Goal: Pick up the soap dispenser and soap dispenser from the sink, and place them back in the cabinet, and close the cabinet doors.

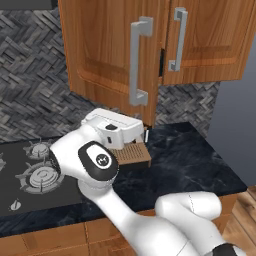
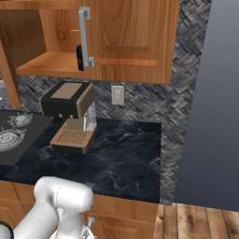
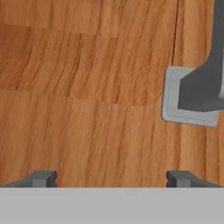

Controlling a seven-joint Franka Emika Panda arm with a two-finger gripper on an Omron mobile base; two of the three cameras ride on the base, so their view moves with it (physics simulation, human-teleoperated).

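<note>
in the left base view the white arm bends up from the lower right, and its hand sits low in front of the brown cabinet [image 1: 115, 45]. the left cabinet door [image 1: 112, 55] swings out toward us, and its long grey bar handle [image 1: 137, 60] stands up and down. the right cabinet door [image 1: 215, 40] looks flat and shut, with its own grey handle [image 1: 178, 37]. under the doors is a dark marble counter [image 1: 185, 165]. a coffee machine [image 1: 135, 152] with a tan tray stands on it, partly behind the arm. a stove top [image 1: 30, 172] with round burners lies to the left. in the right base view the cabinet [image 2: 46, 63] is open on the left side, and you can see its wooden shelf inside. the open door [image 2: 83, 37] is seen from its edge at the far left, and the grey handle is on the other door. a small dark thing [image 2: 80, 58] stands at the front of the shelf, just by that handle, but it is too small to tell what it is. the other door [image 2: 135, 37] is shut. the coffee machine [image 2: 70, 119] stands on the counter [image 2: 126, 158] under the shelf, and a white wall plug [image 2: 117, 94] is behind it. in the hand view the gripper [image 3: 112, 179] looks right at brown door wood [image 3: 87, 87], very close. its two dark finger tips [image 3: 41, 178] are spread wide apart with nothing between them. the foot of a grey handle [image 3: 192, 98] is at the right.
</note>
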